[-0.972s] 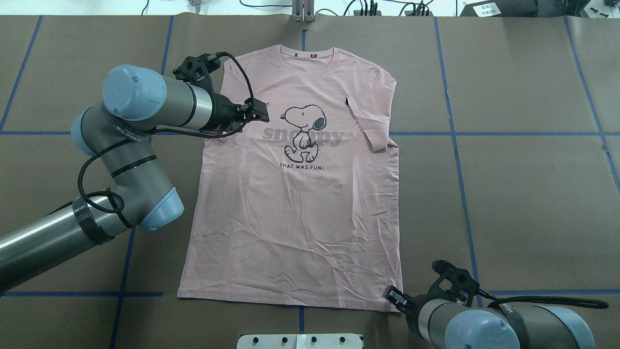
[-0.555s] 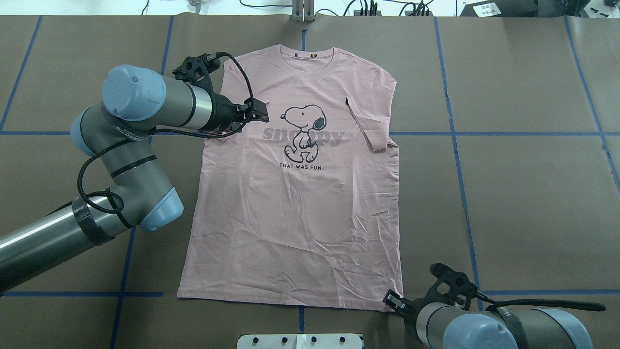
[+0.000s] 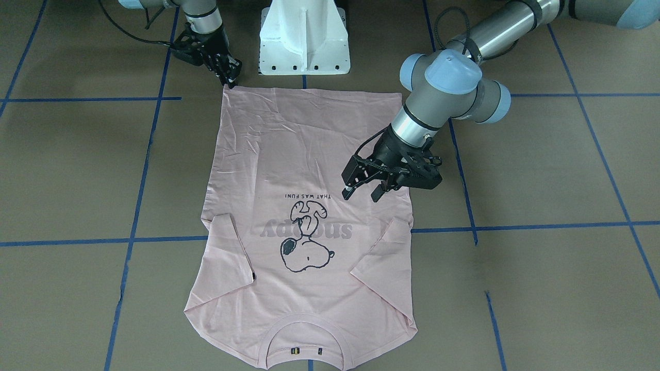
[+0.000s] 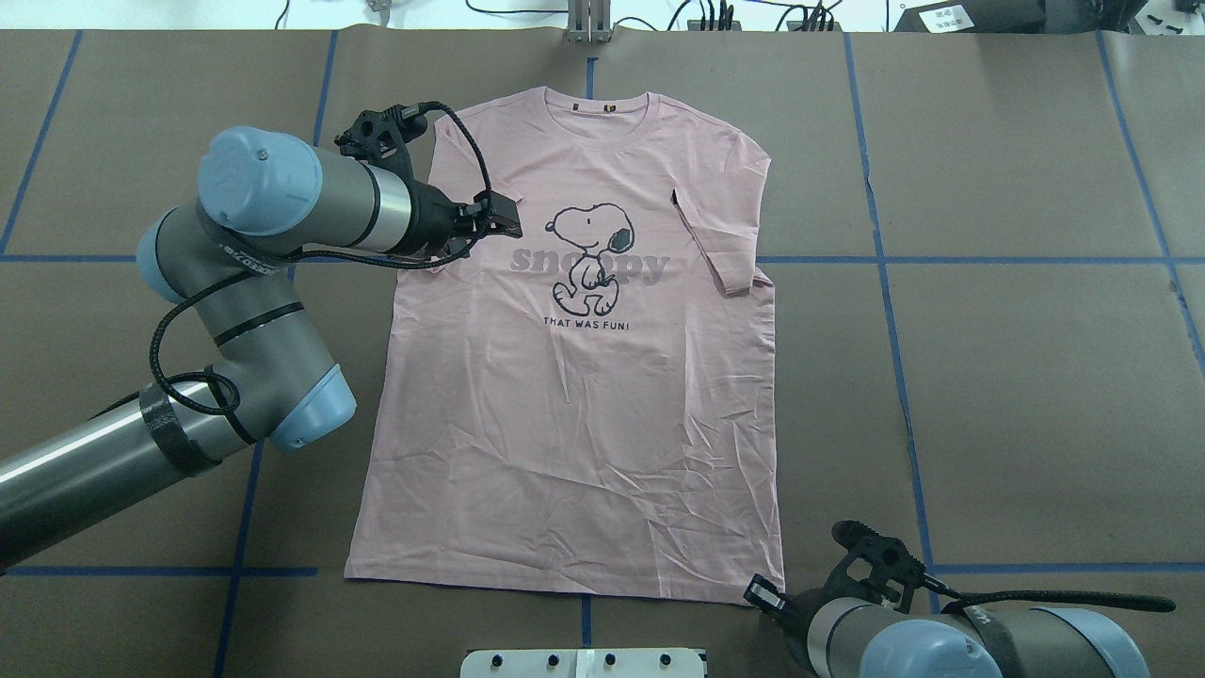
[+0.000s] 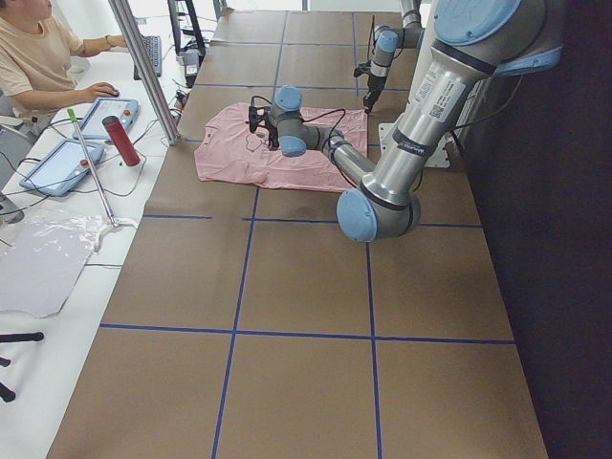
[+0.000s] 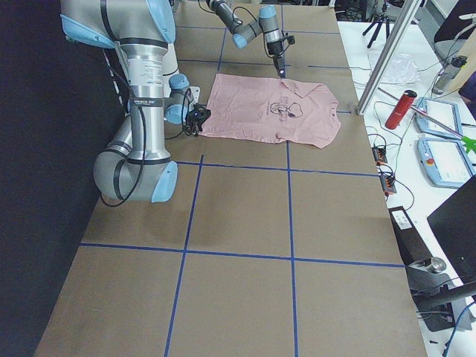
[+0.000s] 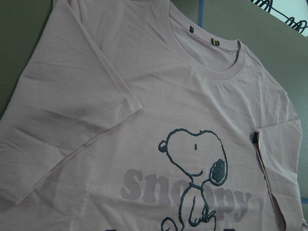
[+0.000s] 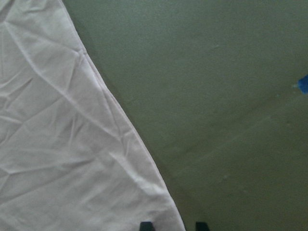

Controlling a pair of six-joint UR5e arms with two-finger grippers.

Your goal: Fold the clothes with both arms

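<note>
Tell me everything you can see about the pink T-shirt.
The T-shirt is pale pink cloth, lying flat and face up on the brown table, collar away from the robot. Both sleeves are folded in over the chest. It carries a black-outlined dog print with grey lettering. The lower half is creased. The right gripper is closing at a hem corner, the open left gripper above the chest; contact unclear.

Grey "snoopy" runs across the chest of the T-shirt (image 4: 565, 424), with the cartoon dog (image 4: 591, 256) striding right over its middle letters. Just under the dog's feet, small black capitals: "THAT WAS FUN!" In the front-facing view both lines read upside down. The left wrist view catches "Sno" and "py" either side of the dog. The collar tags (image 4: 610, 111) carry tiny marks, too small to read. There's lettering on the left arm (image 4: 254, 311), which is unreadable too.
</note>
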